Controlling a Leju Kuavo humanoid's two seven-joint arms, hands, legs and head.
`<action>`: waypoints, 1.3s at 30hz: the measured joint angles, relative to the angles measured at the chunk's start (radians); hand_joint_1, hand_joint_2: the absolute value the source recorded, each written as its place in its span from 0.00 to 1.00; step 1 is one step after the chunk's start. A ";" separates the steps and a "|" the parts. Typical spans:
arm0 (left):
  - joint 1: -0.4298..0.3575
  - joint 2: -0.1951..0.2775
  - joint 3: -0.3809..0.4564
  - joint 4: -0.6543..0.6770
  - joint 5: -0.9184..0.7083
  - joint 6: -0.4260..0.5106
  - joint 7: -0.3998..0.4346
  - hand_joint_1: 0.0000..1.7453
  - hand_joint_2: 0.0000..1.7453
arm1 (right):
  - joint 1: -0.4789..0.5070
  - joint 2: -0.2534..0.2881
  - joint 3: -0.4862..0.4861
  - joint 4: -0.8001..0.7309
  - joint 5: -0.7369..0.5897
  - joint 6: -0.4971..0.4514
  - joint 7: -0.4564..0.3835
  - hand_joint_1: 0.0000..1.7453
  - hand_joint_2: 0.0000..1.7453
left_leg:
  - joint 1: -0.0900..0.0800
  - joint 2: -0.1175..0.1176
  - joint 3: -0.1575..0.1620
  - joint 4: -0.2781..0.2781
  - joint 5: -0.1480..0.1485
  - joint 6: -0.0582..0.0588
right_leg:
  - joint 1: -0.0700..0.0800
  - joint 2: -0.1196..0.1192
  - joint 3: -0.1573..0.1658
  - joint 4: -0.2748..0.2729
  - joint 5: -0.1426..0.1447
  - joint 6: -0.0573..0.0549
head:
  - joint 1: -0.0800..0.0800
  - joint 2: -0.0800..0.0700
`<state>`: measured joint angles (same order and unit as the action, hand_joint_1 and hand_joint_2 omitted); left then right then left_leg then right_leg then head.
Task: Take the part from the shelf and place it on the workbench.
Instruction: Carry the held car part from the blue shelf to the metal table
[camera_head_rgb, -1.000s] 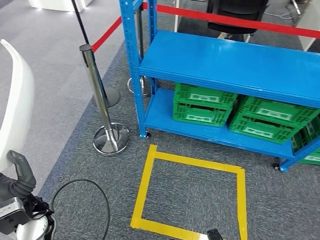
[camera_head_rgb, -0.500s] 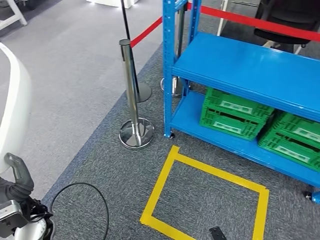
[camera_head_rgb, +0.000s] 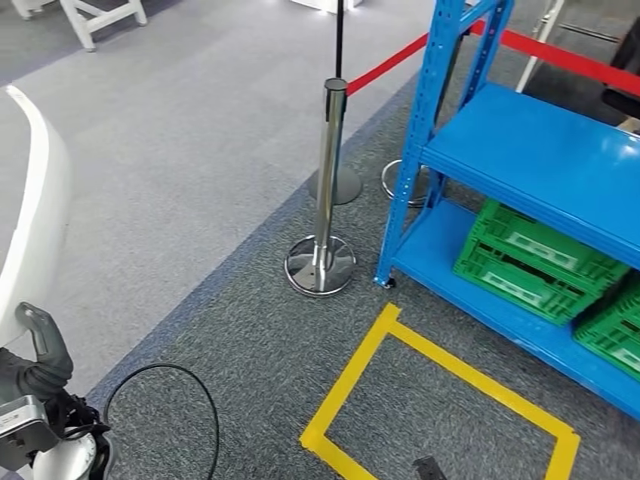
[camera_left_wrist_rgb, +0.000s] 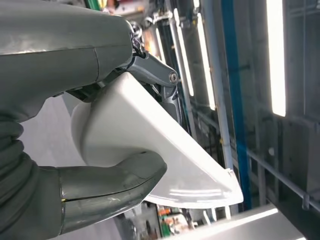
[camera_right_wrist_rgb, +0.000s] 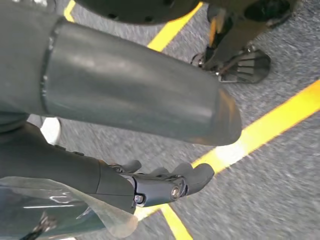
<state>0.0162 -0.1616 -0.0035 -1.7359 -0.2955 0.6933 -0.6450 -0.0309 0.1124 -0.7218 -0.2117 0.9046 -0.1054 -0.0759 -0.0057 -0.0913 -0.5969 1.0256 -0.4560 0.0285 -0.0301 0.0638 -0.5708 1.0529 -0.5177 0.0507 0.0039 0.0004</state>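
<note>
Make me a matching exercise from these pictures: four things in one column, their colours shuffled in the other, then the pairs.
Things:
1. shelf rack
2. crates
3. floor tape square
4. barrier belt

Colours:
A. red
B. yellow
C. blue
D. green

Pairs: 1-C, 2-D, 3-B, 4-A

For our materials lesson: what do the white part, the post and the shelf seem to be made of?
Part: probably moulded plastic, glossy, showing light reflections and a thin curved edge.
Post: polished metal, likely steel, with a mirror-like shine on its base.
Shelf: apparently painted metal, smooth blue coat, perforated uprights.
</note>
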 joint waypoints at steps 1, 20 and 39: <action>0.000 0.000 -0.001 0.000 0.000 0.000 0.000 1.00 1.00 | -0.001 0.000 0.000 0.000 0.000 0.000 0.000 0.00 0.00 | 0.001 -0.010 -0.006 0.005 0.000 -0.006 | 0.000 0.014 0.010 -0.018 -0.001 -0.003 | 0.000 0.000; 0.005 0.009 -0.007 0.003 0.013 0.000 0.005 1.00 1.00 | -0.005 0.000 0.000 0.001 0.003 0.007 -0.006 0.00 0.00 | -0.014 0.124 -0.006 -0.008 0.006 0.003 | 0.017 -0.174 0.050 -0.025 -0.037 -0.015 | -0.008 0.000; 0.015 0.016 -0.019 0.003 0.025 0.000 0.032 1.00 1.00 | 0.001 -0.003 -0.001 0.002 0.006 0.015 -0.012 0.00 0.00 | 0.005 0.073 -0.109 0.209 -0.097 -0.041 | 0.006 -0.070 0.024 -0.022 -0.005 -0.043 | -0.005 0.000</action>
<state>0.0310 -0.1459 -0.0229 -1.7329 -0.2708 0.6935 -0.6127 -0.0303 0.1097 -0.7227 -0.2097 0.9108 -0.0908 -0.0884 -0.0009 -0.0180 -0.7057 1.2344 -0.5530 -0.0126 -0.0237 -0.0059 -0.5465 1.0308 -0.5229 0.0075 -0.0011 0.0004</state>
